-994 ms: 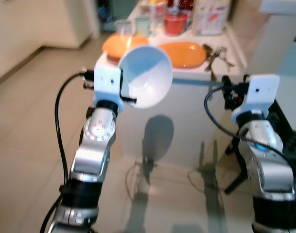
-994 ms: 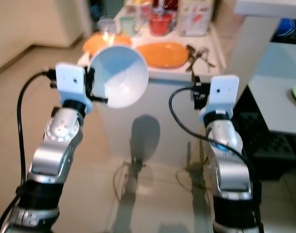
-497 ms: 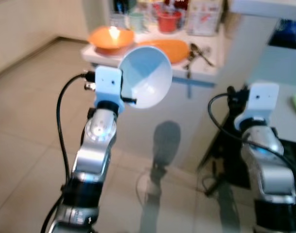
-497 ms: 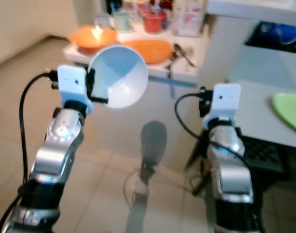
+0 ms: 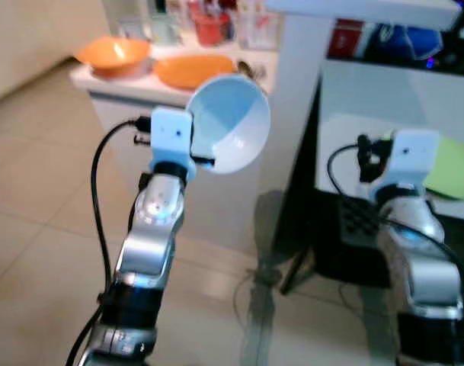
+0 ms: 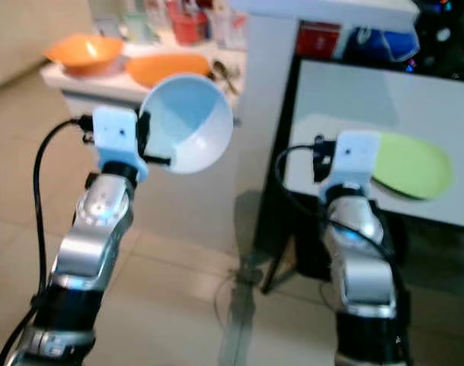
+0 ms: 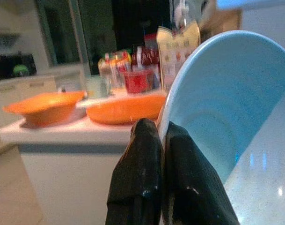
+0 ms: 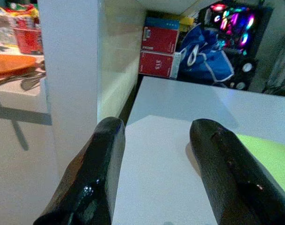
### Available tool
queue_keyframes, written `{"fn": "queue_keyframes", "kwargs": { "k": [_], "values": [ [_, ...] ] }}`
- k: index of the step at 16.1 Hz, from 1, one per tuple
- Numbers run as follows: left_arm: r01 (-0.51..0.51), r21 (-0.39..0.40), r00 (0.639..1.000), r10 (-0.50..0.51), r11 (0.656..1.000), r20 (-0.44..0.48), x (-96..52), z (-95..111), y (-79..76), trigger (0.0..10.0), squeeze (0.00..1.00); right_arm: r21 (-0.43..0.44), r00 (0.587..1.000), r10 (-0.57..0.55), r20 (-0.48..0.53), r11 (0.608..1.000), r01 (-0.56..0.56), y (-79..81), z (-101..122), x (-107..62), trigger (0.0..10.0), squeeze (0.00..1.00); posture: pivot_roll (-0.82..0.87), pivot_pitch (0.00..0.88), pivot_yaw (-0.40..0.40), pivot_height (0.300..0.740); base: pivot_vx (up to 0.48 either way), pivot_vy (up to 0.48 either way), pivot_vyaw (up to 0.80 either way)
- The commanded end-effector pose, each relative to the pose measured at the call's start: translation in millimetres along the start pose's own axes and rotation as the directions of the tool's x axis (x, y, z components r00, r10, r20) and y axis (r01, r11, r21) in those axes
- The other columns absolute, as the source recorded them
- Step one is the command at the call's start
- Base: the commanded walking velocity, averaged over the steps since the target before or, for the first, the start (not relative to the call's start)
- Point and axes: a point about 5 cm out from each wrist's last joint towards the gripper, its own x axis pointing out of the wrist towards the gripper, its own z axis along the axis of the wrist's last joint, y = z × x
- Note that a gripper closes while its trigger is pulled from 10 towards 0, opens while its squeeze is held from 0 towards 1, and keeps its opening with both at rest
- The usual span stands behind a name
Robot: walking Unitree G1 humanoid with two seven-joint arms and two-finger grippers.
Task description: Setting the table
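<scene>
My left gripper (image 7: pixel 162 140) is shut on the rim of a pale blue bowl (image 5: pixel 232 122), held up at chest height and tipped on its side with its opening facing me. My right gripper (image 8: pixel 156 136) is open and holds nothing; it is raised in front of a white table (image 6: pixel 331 99). A light green plate (image 6: pixel 411 164) lies on that table just right of the right wrist. On a white counter (image 5: pixel 132 76) at the left sit an orange bowl (image 5: pixel 113 53), an orange plate (image 5: pixel 193 70) and some cutlery (image 6: pixel 222 70).
A white post (image 5: pixel 300 99) stands between the counter and the table. Cups and a red container (image 5: pixel 210 27) stand at the back of the counter. Red boxes (image 8: pixel 158 49) and a blue bag (image 8: pixel 205 54) lie beyond the table. Tiled floor (image 5: pixel 41 198) spreads out to the left.
The camera has swung to the right: the counter slid to the left and the white table with the green plate came into view. The bowl stays held in the left gripper.
</scene>
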Motion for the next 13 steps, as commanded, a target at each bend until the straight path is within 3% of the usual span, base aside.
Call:
{"fn": "queue_keyframes", "kwargs": {
  "k": [1, 9, 11, 13],
  "values": [
    [0.001, -0.002, 0.998, -0.001, 1.000, 0.060, 2.9, 13.5, 0.8, 10.0, 0.00, -0.002, 1.000, -0.017, 0.007, 1.000, 0.017, -3.6, 3.9, -0.4, 10.0, 0.00, -0.06, 0.000, 0.043, 0.740, 0.000, -0.480, 0.00],
    [0.022, 0.002, 0.998, -0.022, 1.000, 0.052, 1.8, 10.6, -3.5, 10.0, 0.00, 0.004, 1.000, -0.028, -0.003, 1.000, 0.028, -6.1, 2.2, -3.6, 10.0, 0.00, -0.07, 0.000, 0.047, 0.740, 0.000, -0.480, 0.00],
    [0.013, 0.013, 0.999, -0.013, 1.000, 0.031, 1.2, 8.4, -2.3, 10.0, 0.00, 0.005, 1.000, -0.025, -0.004, 1.000, 0.025, -5.8, 2.3, -3.5, 10.0, 0.00, -0.07, 0.000, 0.048, 0.740, 0.000, -0.368, 0.00],
    [0.038, 0.052, 0.998, -0.035, 0.998, -0.051, 1.4, -0.6, -1.1, 10.0, 0.00, 0.012, 1.000, -0.021, -0.005, 1.000, 0.021, -6.1, 3.0, -3.2, 10.0, 0.00, -0.07, 0.000, 0.048, 0.740, 0.000, 0.000, 0.00]
  ]
}}
